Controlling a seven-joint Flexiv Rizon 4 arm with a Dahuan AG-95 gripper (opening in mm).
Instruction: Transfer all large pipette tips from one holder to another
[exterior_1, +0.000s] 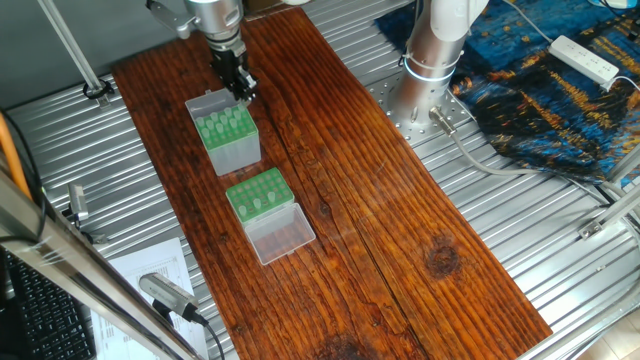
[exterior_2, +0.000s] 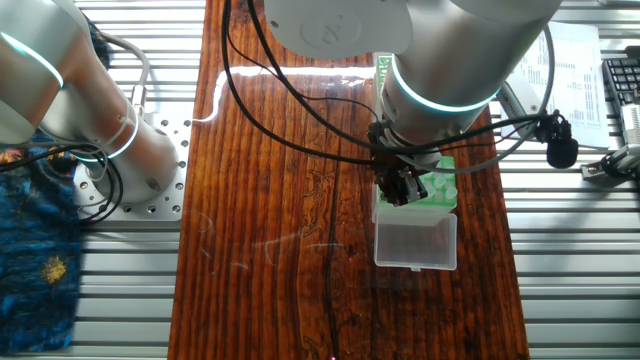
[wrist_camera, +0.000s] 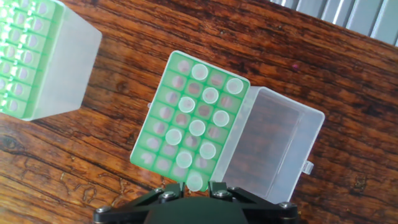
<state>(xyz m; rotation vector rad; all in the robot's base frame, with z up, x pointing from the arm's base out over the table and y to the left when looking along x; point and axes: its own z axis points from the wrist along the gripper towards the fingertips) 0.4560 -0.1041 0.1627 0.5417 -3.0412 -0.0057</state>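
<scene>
hand view, gripper (wrist_camera: 196, 188): fingers drawn in close at the bottom edge, seemingly clamped on a single tip; nothing else touches them.
held tip (wrist_camera: 196, 181): seen end-on as a pale ring, so its long axis runs along the fingers, upright over the table (wrist_camera: 155, 25).
key relation: the held tip hangs over the near edge row of the tall rack (wrist_camera: 155, 102). the rack lies straight below and stretches away from the fingers, so the next move looks like a plain descent once a free hole is lined up.
tips in the rack (wrist_camera: 197, 127): about nine stand scattered over the grid, and many holes are open, some right beside the held tip.
lid (wrist_camera: 273, 143): clear, swung open flat to the right of the rack, out of the way.
low box (wrist_camera: 68, 68): up and to the left, apart from the rack with bare wood between; its green top has mostly empty holes, with only a few tips (wrist_camera: 25, 37).
one fixed view: the gripper (exterior_1: 243, 92) hangs high over the two boxes, the tall box (exterior_1: 235, 150) farther back, the low rack (exterior_1: 258, 192) nearer.
other fixed view: the gripper (exterior_2: 400, 190) is above the rack, the lid (exterior_2: 415, 240) in front; the arm mostly hides the low box.
</scene>
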